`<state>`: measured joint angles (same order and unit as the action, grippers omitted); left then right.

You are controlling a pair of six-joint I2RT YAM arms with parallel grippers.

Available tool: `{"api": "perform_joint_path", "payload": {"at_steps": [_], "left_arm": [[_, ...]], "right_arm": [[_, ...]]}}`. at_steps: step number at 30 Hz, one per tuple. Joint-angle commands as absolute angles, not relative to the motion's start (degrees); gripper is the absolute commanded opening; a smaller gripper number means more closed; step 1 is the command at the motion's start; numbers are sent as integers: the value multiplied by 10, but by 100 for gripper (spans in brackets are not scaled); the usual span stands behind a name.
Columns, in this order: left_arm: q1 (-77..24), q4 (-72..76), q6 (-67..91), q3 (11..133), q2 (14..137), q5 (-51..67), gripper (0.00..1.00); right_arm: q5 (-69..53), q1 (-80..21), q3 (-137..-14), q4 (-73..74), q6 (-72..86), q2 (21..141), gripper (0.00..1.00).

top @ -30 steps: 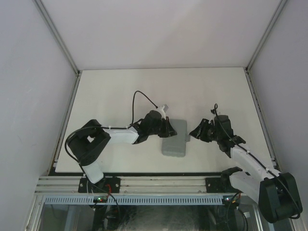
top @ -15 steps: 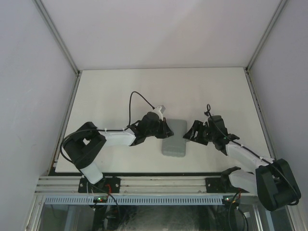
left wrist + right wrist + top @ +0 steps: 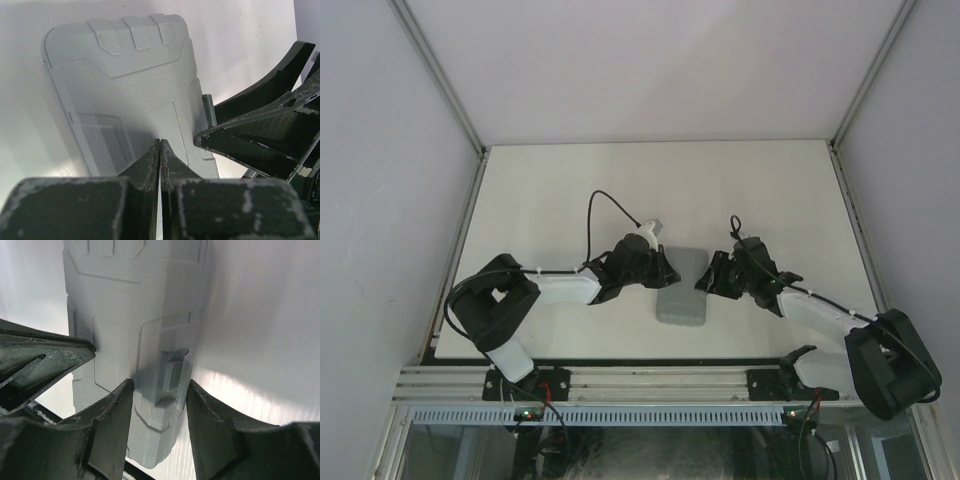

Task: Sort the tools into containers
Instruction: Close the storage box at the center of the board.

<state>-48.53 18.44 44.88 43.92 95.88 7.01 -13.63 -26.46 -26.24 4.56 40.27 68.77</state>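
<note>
The only container in view, a grey tool case (image 3: 682, 290), lies closed on the white table between the two arms. None of the tools are in view. My left gripper (image 3: 663, 271) is shut, its joined tips (image 3: 160, 142) resting on the left part of the case lid (image 3: 135, 85). My right gripper (image 3: 706, 281) stands open at the case's right edge. In the right wrist view its fingers (image 3: 159, 386) straddle the latch (image 3: 172, 371), one on the lid (image 3: 130, 300), the other beside the edge. The left gripper's fingers (image 3: 45, 360) show there too.
The white table (image 3: 570, 190) is walled by white panels on three sides, with a metal rail (image 3: 650, 380) at the near edge. A black cable (image 3: 610, 205) loops up from the left wrist.
My right arm has swung left, bringing its fingers up to the case's right edge around the latch. The left gripper has stayed shut on the lid, shifting only slightly.
</note>
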Motion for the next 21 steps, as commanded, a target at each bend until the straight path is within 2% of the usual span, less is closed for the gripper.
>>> {"api": "perform_joint_path", "payload": {"at_steps": [1, 8, 17, 21], "left_arm": [[-484, 40, 408, 397, 984, 22, 4], [-485, 40, 408, 396, 983, 22, 4], [-486, 42, 408, 399, 985, 25, 3], [-486, 42, 408, 399, 985, 25, 3]], "right_arm": [[-78, -283, -295, 59, 395, 697, 43], [-28, -312, -322, 95, 382, 709, 36], [19, -349, -361, 139, 367, 749, 35], [34, -362, -375, 151, 363, 766, 31]]}}
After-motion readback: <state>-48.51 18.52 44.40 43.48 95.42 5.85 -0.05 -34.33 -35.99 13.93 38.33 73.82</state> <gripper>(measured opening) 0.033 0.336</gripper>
